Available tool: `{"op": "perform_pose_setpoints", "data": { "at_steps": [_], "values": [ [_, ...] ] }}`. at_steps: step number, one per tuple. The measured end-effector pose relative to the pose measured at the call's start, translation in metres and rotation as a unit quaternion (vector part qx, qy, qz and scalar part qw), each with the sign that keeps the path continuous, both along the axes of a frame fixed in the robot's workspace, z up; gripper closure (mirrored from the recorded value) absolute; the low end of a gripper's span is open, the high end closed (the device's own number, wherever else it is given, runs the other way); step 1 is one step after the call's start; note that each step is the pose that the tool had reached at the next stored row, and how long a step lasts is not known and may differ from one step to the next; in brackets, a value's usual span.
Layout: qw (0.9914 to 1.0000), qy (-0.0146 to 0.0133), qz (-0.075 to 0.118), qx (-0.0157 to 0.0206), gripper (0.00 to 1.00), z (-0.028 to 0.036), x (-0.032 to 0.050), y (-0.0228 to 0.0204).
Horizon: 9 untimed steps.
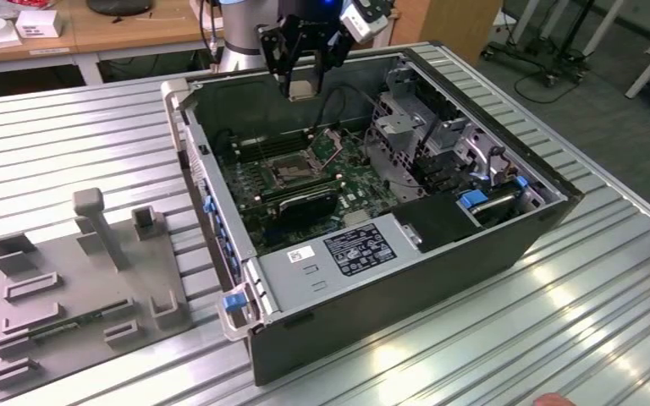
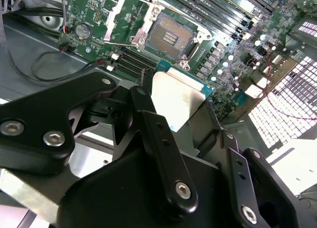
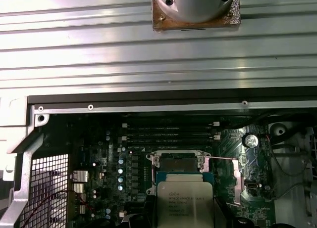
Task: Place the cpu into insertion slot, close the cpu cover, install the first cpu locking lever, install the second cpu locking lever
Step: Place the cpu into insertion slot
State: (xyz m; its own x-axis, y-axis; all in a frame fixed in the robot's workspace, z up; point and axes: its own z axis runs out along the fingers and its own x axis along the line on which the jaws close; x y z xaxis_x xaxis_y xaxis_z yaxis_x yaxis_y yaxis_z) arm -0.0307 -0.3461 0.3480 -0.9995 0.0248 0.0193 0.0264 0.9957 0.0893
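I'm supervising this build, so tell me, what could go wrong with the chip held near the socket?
The gripper pinches the cpu only by its edges near the open insertion slot; a tilted landing might damage the slot. The open cpu cover stands beside the slot, so the gripper could catch it.

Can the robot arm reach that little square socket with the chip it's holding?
Probably yes. The end effector holds the cpu above the open case, the cpu cover is swung open, and nothing lies over the insertion slot.

Bright overhead light, glare on ribbed table (image 3: 148,50) — cpu (image 2: 176,97) washed pale (second wrist view), case interior (image 1: 257,110) dim.
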Motion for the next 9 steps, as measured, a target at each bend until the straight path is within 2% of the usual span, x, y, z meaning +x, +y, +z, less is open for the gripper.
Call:
{"op": "perform_pose_setpoints", "data": {
  "at_steps": [9],
  "values": [
    [1.00000,-0.0001,0.000,0.0002,0.46,-0.0020,0.0000,0.0000]
  ]
}}
